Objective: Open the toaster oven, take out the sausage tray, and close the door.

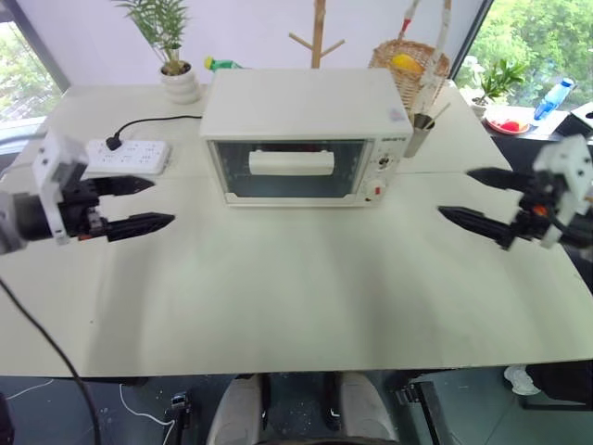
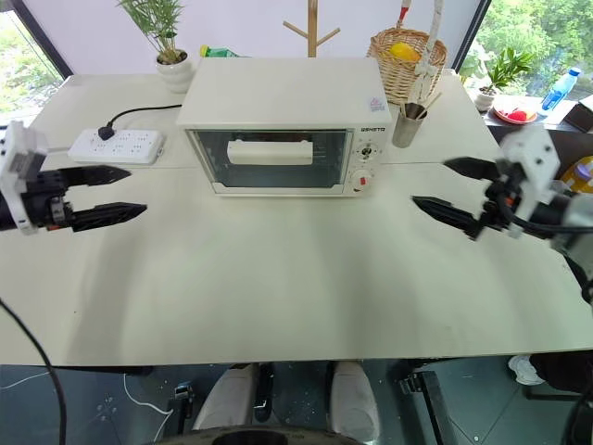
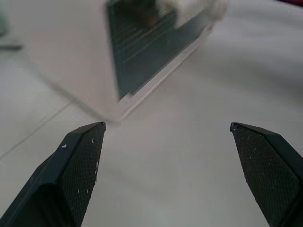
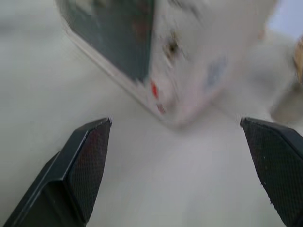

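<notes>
Left eye view: oven (image 1: 306, 134) door (image 1: 292, 170) shut.
Left gripper (image 1: 146, 203) and right gripper (image 1: 471, 195), at mid-frame edges, both wide, empty.

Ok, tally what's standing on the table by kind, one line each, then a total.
Toaster oven: 1
Power strip: 1
Potted plant: 1
Wicker basket: 1
Metal cup with sticks: 1
Green bottle, partly hidden: 1
Wooden peg stand: 1
Total: 7
</notes>
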Available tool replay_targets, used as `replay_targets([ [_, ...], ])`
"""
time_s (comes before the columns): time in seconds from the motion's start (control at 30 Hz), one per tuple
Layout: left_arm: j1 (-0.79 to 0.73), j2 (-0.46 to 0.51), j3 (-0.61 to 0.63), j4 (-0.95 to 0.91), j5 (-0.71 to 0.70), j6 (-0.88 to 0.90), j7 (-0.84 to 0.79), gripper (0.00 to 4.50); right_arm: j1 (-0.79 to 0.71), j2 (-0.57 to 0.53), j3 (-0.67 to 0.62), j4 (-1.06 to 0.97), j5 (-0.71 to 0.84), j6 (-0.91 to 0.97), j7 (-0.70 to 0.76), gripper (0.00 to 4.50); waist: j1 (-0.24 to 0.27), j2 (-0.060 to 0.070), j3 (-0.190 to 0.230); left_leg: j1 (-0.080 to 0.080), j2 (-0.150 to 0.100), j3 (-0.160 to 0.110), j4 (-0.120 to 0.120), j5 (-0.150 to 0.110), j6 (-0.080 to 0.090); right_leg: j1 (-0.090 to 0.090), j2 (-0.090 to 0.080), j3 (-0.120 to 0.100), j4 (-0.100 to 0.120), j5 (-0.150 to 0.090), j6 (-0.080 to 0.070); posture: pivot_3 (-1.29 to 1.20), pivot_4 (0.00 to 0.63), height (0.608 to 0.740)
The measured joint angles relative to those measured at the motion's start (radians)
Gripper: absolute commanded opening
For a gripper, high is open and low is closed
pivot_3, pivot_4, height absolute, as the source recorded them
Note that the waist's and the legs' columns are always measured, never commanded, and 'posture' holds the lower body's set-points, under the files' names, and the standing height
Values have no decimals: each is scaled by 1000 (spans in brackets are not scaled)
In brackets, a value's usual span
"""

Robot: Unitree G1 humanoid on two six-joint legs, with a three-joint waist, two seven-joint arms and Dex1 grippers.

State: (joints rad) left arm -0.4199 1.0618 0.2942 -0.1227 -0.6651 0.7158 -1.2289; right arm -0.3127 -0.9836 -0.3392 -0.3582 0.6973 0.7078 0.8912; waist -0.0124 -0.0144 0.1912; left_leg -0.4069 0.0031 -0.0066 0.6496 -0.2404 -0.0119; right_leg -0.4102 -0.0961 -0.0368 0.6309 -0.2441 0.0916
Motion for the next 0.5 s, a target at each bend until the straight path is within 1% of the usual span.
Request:
replay_targets([
  [0.03, -14, 0, -16, -10, -3, 1, -13, 4438, -18, 14, 23, -34, 17, 23, -18, 4500, 0, 0, 0, 0, 0, 0, 0, 0, 0, 0, 0, 0, 0, 0, 0, 0, 150, 740],
  [0.07, -38, 0, -51, -11, 1, -1, -32, 4438, -53, 54, 64, -62, 30, 57, -58, 4500, 0, 0, 0, 0, 0, 1, 0, 0, 0, 0, 1, 0, 0, 0, 0, 0, 150, 740],
  [0.2, -117, -9, -156, 7, 23, -26, -79, 4438, -141, 169, 196, -82, 30, 127, -165, 4500, 1, -1, 0, -1, -2, 1, 0, 0, 0, -1, 1, 1, 0, 0, 0, 0, 150, 740],
  [0.33, -203, -44, -213, 53, 47, -52, -104, 4438, -217, 257, 304, -68, -21, 131, -228, 4500, 2, -1, 0, -2, -3, 1, 1, 0, 0, -1, 1, 1, 0, 0, 0, 0, 150, 740],
  [0.4, -226, -60, -237, 73, 58, -68, -114, 4438, -258, 306, 361, -27, -62, 123, -249, 4500, 1, -1, 0, -2, -4, 1, 1, 0, 0, -2, 1, 1, 0, 0, 0, 0, 150, 740],
  [0.5, -229, -67, -244, 86, 68, -73, -121, 4438, -278, 335, 392, 21, -104, 111, -257, 4500, 1, -2, 1, -2, -4, 1, 0, 0, 0, -3, 1, 1, 1, 0, 0, 0, 150, 740],
])
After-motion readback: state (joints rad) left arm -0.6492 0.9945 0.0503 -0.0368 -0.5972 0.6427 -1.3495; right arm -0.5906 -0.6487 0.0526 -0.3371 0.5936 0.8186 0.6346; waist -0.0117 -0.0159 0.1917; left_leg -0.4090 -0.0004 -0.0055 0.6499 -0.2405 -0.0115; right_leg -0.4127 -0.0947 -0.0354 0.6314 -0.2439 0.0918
